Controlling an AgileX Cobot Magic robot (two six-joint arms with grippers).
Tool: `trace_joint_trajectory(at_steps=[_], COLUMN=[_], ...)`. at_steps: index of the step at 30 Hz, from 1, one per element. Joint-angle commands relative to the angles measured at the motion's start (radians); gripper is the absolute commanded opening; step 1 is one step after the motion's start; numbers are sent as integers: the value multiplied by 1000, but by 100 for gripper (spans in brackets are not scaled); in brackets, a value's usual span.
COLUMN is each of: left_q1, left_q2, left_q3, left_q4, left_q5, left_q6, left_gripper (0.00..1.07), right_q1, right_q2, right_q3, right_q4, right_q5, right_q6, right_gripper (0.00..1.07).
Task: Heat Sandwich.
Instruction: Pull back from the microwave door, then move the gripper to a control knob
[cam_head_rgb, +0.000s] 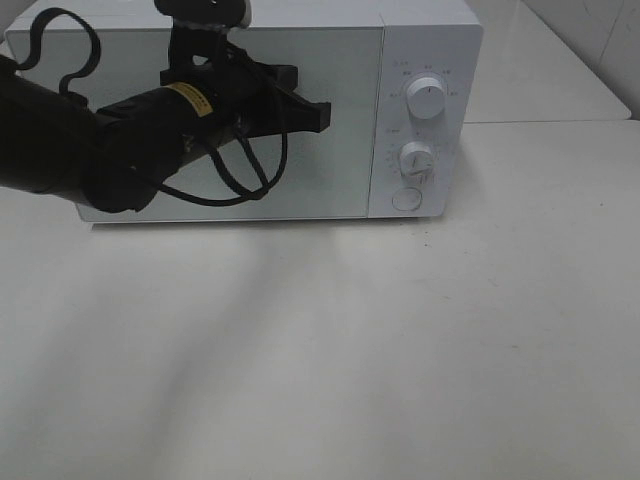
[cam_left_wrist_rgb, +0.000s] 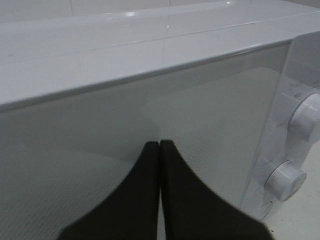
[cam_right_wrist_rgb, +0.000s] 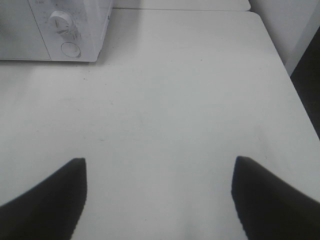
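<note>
The white microwave (cam_head_rgb: 420, 40) stands at the back of the table with its grey glass door (cam_head_rgb: 340, 170) closed. My left gripper (cam_head_rgb: 322, 112) is shut with nothing in it, its black tips right at the door (cam_left_wrist_rgb: 210, 115), close to the control panel. In the left wrist view the two fingers (cam_left_wrist_rgb: 150, 170) press together against the glass. My right gripper (cam_right_wrist_rgb: 159, 165) is open over bare table, away from the microwave (cam_right_wrist_rgb: 95, 30); it does not show in the high view. The sandwich is out of view.
The control panel carries an upper knob (cam_head_rgb: 427, 98), a lower knob (cam_head_rgb: 416, 158) and a round button (cam_head_rgb: 406, 198). The white table (cam_head_rgb: 400, 350) stretches in front of the microwave. Its right edge (cam_right_wrist_rgb: 295, 85) drops off beside the right gripper.
</note>
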Motion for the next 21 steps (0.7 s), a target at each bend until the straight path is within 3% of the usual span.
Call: trace_joint_trajectory(at_steps=[1, 8, 14, 17, 18, 19, 20, 21], left_q1=[12, 5, 5, 5, 8, 8, 9, 9], left_q2=[-59, -152, -270, -324, -342, -375, -391, -391], left_q3=[74, 206, 293, 299, 299, 299, 299, 299], left_q4=[-69, -68, -69, -69, -69, -69, -69, -69], left_q5=[-22, -9, 156, 314, 369, 470, 521, 521], left_q6=[1, 0, 0, 0, 0, 0, -3, -3], left_gripper=[0, 0, 3, 19, 30, 59, 76, 76], right_q1=[-7, -7, -7, -7, -7, -7, -7, -7], right_q2=[-27, -27, -27, -27, -27, -27, -27, -27], right_q3=[0, 0, 0, 0, 0, 0, 0, 0], right_q4=[-4, -4, -4, -4, -4, -4, -4, -4], right_q5=[-10, -10, -10, -10, -10, -10, -10, -10], right_q6=[-1, -3, -3, -3, -2, -2, -2, -2], right_gripper=[76, 76, 76, 76, 76, 76, 76, 76])
